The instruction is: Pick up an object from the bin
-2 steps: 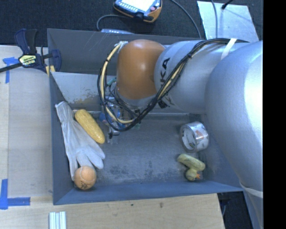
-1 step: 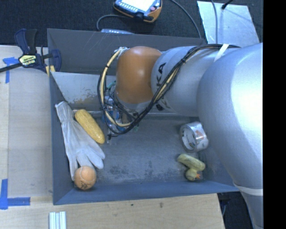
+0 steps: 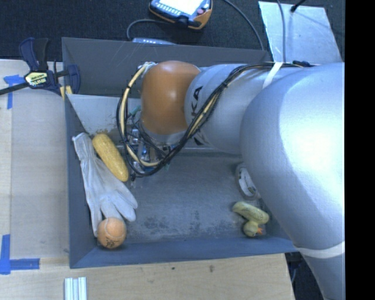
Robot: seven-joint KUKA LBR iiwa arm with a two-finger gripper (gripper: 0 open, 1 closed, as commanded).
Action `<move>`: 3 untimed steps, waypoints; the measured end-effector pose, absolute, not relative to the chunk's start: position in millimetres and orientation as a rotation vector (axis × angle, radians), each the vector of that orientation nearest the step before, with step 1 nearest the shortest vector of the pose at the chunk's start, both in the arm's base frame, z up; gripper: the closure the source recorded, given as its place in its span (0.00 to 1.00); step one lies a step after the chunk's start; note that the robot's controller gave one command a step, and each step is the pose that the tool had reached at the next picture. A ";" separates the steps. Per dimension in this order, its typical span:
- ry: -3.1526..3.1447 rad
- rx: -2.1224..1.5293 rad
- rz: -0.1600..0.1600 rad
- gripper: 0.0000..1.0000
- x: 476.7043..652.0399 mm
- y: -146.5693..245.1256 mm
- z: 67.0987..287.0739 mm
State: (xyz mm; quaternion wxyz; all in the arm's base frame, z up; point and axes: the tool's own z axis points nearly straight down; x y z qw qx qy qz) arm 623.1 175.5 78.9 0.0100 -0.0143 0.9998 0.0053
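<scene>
The grey metal bin [image 3: 176,249] has a flat floor with pale dusty marks and scratches on it, most of them near the front wall. Its walls slope inward, and the back left wall looks lighter than the others.

The big silver arm [image 3: 293,135] comes in from the right and covers a lot of the bin. Near its end is a round orange cover [image 3: 167,96], and black and yellow cables [image 3: 126,117] loop around it. Below the cover, the gripper [image 3: 136,159] is down low in the left half of the bin. You cannot tell if it is spread wide or squeezed together.

Just beside the gripper, on its left, lies a long bumpy yellow corn cob [image 3: 110,156]. The cob rests tilted on a floppy white glove [image 3: 99,190] that runs along the left wall. A round orange ball [image 3: 111,232] sits in the front left corner, touching the glove.

Far over by the arm is a lumpy yellow-green toy [image 3: 251,215], and a small round silver thing [image 3: 246,180] lies just behind it.

Outside the bin, at the top, an orange and black hand box with a screen [image 3: 180,10] lies on a dark floor [image 3: 88,20].
</scene>
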 end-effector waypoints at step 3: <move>3.085 -0.484 0.007 0.00 614.9 167.7 70.2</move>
